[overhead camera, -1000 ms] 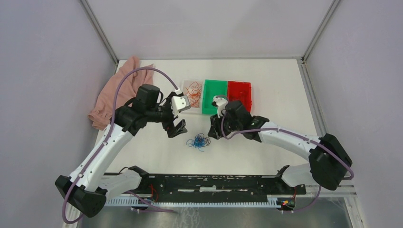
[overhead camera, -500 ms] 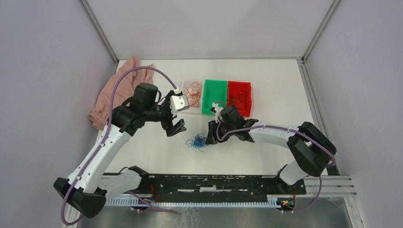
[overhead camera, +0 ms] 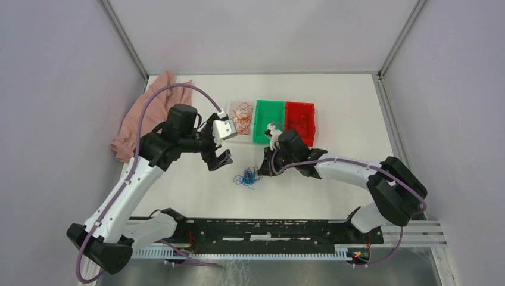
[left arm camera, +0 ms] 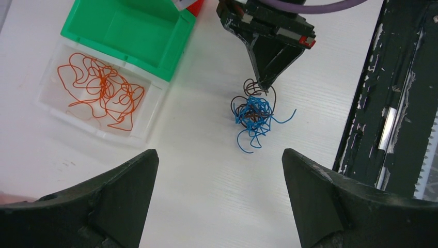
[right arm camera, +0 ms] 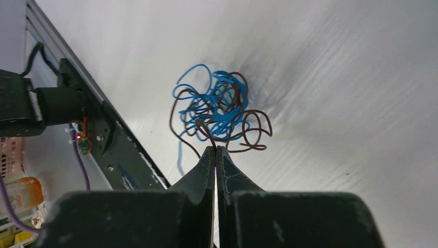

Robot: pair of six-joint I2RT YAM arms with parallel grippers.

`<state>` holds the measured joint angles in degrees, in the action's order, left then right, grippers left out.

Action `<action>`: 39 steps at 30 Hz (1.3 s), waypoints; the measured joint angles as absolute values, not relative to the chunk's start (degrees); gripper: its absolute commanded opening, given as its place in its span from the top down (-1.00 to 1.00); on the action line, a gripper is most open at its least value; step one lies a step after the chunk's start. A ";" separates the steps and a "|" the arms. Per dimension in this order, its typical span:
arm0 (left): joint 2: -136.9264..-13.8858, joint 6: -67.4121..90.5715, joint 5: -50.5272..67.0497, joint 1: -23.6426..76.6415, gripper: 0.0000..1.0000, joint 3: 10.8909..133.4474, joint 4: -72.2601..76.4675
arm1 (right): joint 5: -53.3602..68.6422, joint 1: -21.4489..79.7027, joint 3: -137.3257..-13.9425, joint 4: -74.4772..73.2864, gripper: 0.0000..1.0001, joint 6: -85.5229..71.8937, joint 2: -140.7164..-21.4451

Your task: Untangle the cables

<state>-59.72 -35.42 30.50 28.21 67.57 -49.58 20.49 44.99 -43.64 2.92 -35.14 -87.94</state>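
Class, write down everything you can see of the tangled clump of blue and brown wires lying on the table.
The wire clump is a small, loose knot of thin, curly blue and dark brown strands, plastic-coated by the look. It lies on the white table, with several loops and loose ends sticking out. One brown strand runs into the shut tips of the right gripper, which seems to pinch it.

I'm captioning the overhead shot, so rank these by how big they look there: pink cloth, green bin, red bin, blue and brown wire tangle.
1. pink cloth, largest even though partly covered.
2. green bin and red bin, too alike to separate.
3. blue and brown wire tangle, clearly smallest.
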 measured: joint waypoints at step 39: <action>-52.12 -36.36 44.58 28.14 0.89 61.25 -40.75 | 30.02 49.89 -59.88 4.21 0.99 -30.81 -76.36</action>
<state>-52.12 -36.36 44.58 28.14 61.25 -40.75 30.02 49.89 -59.88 4.21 -30.81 -76.36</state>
